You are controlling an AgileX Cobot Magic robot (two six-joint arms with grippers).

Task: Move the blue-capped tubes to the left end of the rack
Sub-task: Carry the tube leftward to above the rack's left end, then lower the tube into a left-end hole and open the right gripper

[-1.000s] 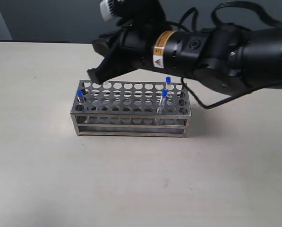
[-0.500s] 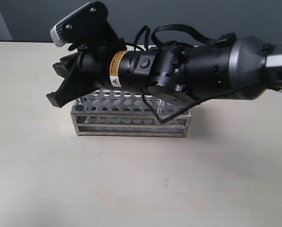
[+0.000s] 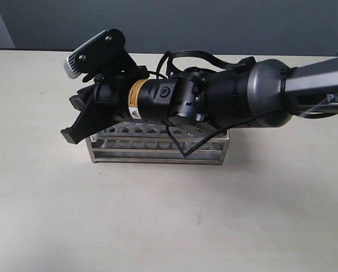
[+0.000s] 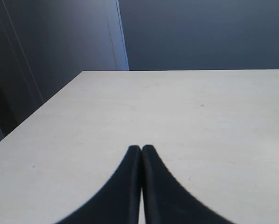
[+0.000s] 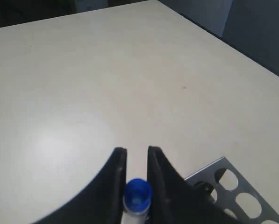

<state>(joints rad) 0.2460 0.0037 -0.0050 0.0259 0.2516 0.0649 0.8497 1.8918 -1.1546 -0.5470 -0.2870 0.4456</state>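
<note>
While your right claw is clamping a blue-capped tube by the nine-o'clock end of the rack, you are seemingly mid-placement; your left claw is sitting pressed together.

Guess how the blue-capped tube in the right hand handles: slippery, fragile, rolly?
Probably light and stiff: the blue-capped tube sits in the narrow grip of the right hand. Its round cap suggests it would roll if dropped on the table. Likely tips unless seated in the rack.
</note>
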